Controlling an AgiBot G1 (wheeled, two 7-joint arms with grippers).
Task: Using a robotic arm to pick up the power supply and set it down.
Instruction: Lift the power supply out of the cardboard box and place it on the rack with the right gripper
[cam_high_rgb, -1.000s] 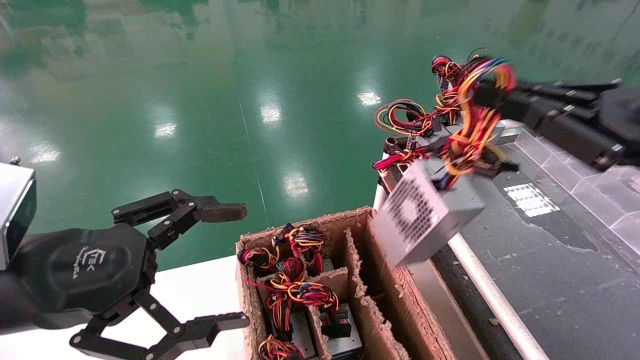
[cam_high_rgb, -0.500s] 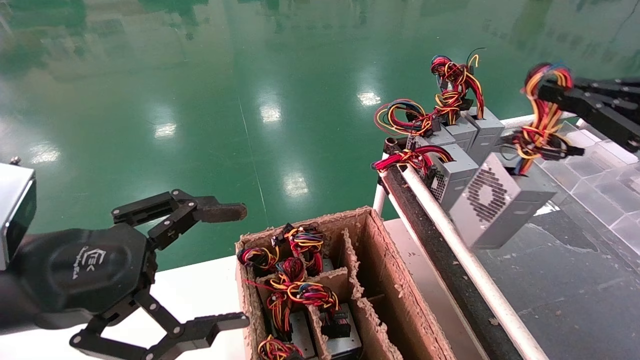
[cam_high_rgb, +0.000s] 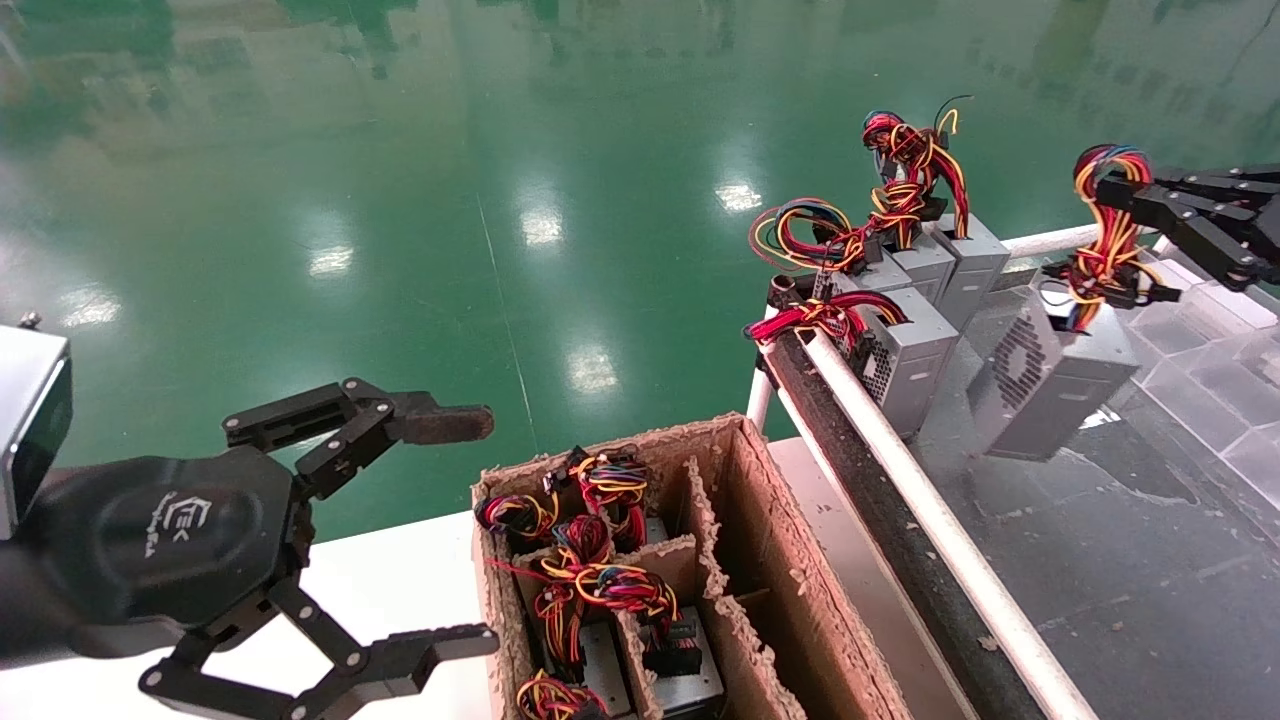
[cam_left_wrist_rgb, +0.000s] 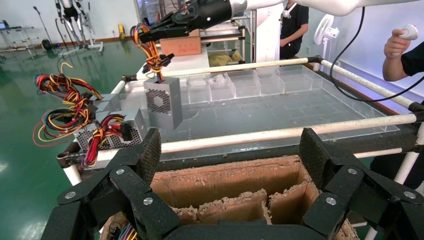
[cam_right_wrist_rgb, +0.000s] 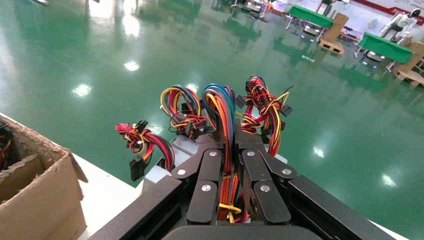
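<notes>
The right gripper (cam_high_rgb: 1105, 190) is clamped on the looped bundle of red, yellow, black and blue wires (cam_high_rgb: 1105, 235) that rises from the power supply (cam_high_rgb: 1050, 375), its fingers (cam_right_wrist_rgb: 210, 172) pressed together on the strands. The grey box hangs from that bundle with its honeycomb vent grille facing the robot, low over the dark transparent tray (cam_high_rgb: 1130, 530) near that tray's far edge; whether its base touches the surface cannot be told. Just beside it, toward the tray's far left corner, other power supplies (cam_high_rgb: 915, 300) stand in a tight cluster with their own wire bundles sticking up, next to the white rail (cam_high_rgb: 930, 520) along the tray's left edge. The left gripper (cam_high_rgb: 470, 530) hovers idle with its fingers spread wide, beside the cardboard box (cam_high_rgb: 740, 590), whose left compartments hold more supplies with coloured wires while its right compartment looks empty.
</notes>
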